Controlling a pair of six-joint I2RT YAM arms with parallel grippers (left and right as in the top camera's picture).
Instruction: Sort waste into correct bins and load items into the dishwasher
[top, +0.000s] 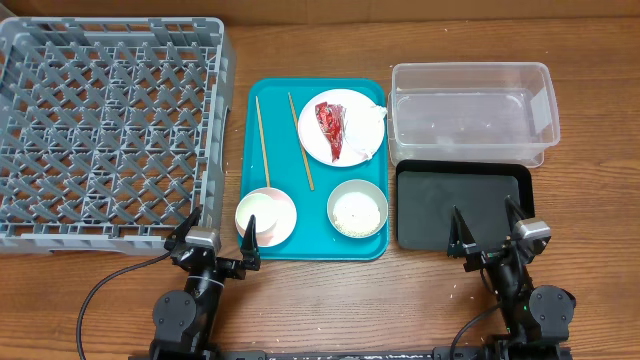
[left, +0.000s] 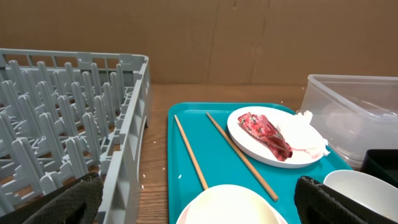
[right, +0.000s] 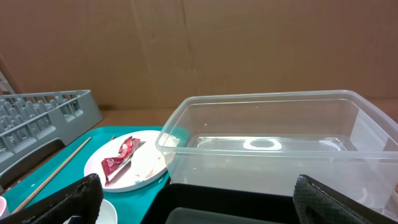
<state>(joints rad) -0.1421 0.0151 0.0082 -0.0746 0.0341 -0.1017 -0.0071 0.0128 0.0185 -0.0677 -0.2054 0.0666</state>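
Note:
On the teal tray, a white plate (top: 343, 128) carries the red wrapper (top: 331, 128) and a crumpled napkin (top: 372, 120). Two chopsticks (top: 265, 140) lie left of it. A pale pink bowl (top: 265, 215) and a grey-green bowl (top: 357, 208) with rice grains sit at the tray's front. The grey dish rack (top: 110, 130) is at the far left. My left gripper (top: 222, 232) stands open just in front of the pink bowl (left: 230, 205). My right gripper (top: 485, 225) is open over the black tray's (top: 462, 205) front edge, with the clear tub (right: 273, 143) behind.
The teal tray (top: 315, 165) lies between the rack and the two bins. A brown cardboard wall (left: 249, 37) closes off the back of the table. A few white grains lie on the wood (left: 144, 185) beside the rack's wall.

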